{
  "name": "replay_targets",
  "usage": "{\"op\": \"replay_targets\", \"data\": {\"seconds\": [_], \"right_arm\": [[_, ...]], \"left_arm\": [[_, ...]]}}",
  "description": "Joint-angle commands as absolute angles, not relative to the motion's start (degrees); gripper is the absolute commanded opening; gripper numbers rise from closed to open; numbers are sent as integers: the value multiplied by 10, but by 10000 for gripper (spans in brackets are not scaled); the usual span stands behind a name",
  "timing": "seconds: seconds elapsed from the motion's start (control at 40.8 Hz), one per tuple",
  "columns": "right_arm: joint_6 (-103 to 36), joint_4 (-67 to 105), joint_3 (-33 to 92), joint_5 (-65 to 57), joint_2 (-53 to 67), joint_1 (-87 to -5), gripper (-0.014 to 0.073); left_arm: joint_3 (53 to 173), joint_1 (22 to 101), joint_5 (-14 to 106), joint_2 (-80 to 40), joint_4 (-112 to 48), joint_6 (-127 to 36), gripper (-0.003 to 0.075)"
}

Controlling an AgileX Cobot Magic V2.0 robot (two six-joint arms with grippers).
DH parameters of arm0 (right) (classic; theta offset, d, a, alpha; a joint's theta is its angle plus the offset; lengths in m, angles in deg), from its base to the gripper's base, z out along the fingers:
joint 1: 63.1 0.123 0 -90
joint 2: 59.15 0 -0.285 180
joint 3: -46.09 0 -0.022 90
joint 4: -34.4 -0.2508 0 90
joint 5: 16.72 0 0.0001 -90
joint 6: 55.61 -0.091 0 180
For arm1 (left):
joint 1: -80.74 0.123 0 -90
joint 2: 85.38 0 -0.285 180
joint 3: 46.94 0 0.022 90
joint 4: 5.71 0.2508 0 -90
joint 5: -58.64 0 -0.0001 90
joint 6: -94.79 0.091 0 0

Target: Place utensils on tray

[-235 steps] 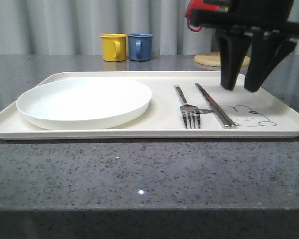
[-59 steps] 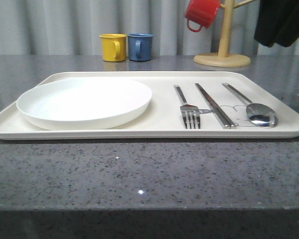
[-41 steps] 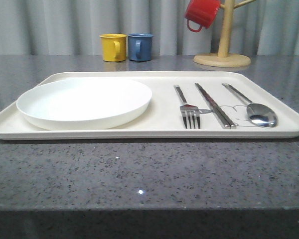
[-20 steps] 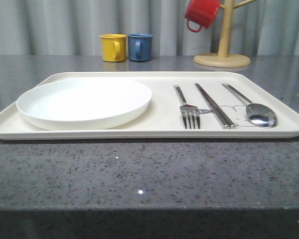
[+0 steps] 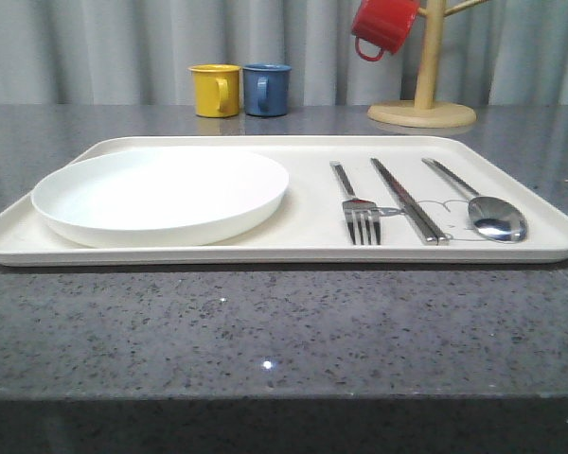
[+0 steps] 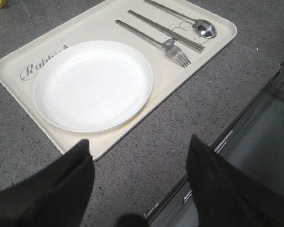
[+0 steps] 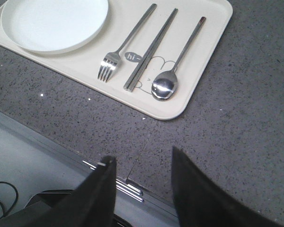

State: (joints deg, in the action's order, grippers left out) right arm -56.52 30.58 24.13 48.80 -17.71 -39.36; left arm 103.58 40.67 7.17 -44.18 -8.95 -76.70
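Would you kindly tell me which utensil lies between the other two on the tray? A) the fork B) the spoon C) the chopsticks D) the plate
C: in the front view the chopsticks lie on the tray with the fork on their left and the spoon on their right.

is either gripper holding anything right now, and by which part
Nothing is held. The left gripper and right gripper are both open and empty above the counter; the fork, chopsticks and spoon lie on the tray.
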Motion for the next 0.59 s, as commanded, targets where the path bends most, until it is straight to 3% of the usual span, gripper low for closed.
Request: {"op": "replay_targets", "data": {"seconds": [0.0, 0.245, 0.442, 0.54, 0.564], "right_arm": [[-560, 311, 254, 456, -174, -392, 317], [-560, 311, 254, 456, -174, -392, 297], [-560, 310, 254, 456, -174, -392, 54], [-560, 310, 249, 453, -174, -392, -71], [-560, 310, 247, 452, -174, -392, -69]], "left_arm": [[1050, 402, 110, -440, -93, -772, 410], [1050, 402, 148, -440, -96, -772, 410], [1050, 402, 147, -440, -120, -765, 392], [1050, 402, 146, -440, -142, -739, 313], [1050, 402, 146, -440, -148, -736, 291]]}}
